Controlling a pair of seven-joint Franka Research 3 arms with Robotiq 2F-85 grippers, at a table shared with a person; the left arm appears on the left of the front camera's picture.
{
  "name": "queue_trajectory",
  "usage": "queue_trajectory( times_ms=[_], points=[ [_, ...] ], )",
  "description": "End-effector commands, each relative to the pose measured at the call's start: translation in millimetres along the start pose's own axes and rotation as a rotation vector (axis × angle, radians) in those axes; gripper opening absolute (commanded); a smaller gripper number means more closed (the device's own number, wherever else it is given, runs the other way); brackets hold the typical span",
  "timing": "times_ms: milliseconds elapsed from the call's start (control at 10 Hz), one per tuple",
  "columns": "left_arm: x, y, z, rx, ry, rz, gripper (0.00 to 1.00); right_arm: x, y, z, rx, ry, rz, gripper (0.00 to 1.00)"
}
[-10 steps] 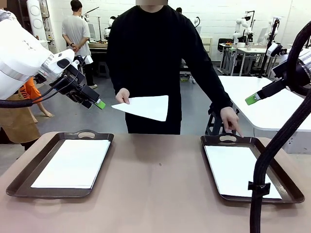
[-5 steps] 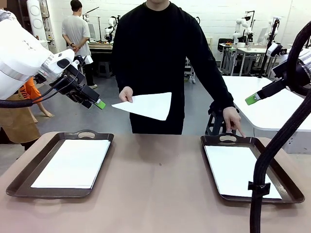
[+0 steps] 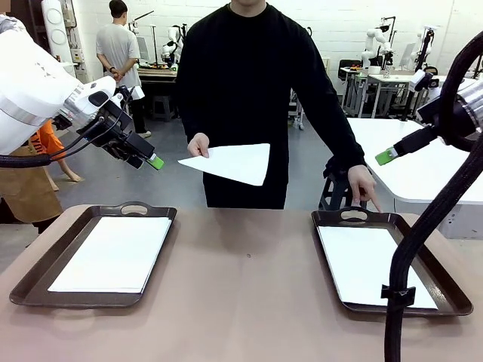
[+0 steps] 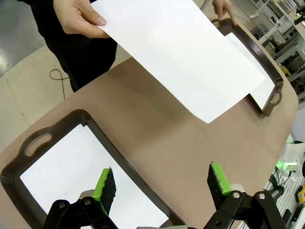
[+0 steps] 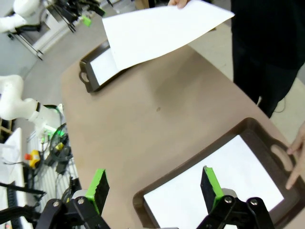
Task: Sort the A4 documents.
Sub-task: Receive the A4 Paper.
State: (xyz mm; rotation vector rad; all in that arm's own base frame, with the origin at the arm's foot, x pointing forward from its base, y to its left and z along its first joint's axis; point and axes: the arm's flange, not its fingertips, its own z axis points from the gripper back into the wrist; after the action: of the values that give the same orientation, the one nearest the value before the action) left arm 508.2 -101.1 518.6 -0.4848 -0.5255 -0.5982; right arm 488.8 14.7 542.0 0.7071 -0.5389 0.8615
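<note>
On the table (image 3: pixel 241 302), nearest, two dark trays flank the bare middle: the left tray (image 3: pixel 45 264) and the right tray (image 3: pixel 445 290) each hold a white A4 sheet (image 3: pixel 113 253) (image 3: pixel 373 264) lying flat, long axis running away from the robot. Beyond the table's far edge, a person's hand (image 3: pixel 198 145) holds a third sheet (image 3: pixel 234 162) in the air, its long side pointing toward the right tray. No print is readable on any sheet. The left gripper (image 3: pixel 153 161) and the right gripper (image 3: pixel 386 156) hang above the table's far corners, jaws apart, both clear of the held sheet
</note>
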Motion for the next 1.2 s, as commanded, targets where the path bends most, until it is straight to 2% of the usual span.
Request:
queue_trajectory(
  times_ms=[0, 300, 600, 800, 1100],
  points=[
    [0, 0, 1, 0.007, -0.007, 0.001, 1.00, 2, 23, -17, -0.018, -0.042, -0.046, 1.00],
    [0, 0, 1, 0.007, -0.007, 0.001, 1.00, 0, 45, -53, 0.045, -0.029, -0.182, 1.00],
    [0, 0, 1, 0.007, -0.007, 0.001, 1.00, -16, 37, -106, 0.189, -0.042, -0.431, 1.00],
    [0, 0, 1, 0.007, -0.007, 0.001, 1.00, -23, 26, -132, 0.295, -0.095, -0.603, 1.00],
    [0, 0, 1, 0.007, -0.007, 0.001, 1.00, -24, 1, -167, 0.375, -0.229, -0.795, 1.00]
  ],
)
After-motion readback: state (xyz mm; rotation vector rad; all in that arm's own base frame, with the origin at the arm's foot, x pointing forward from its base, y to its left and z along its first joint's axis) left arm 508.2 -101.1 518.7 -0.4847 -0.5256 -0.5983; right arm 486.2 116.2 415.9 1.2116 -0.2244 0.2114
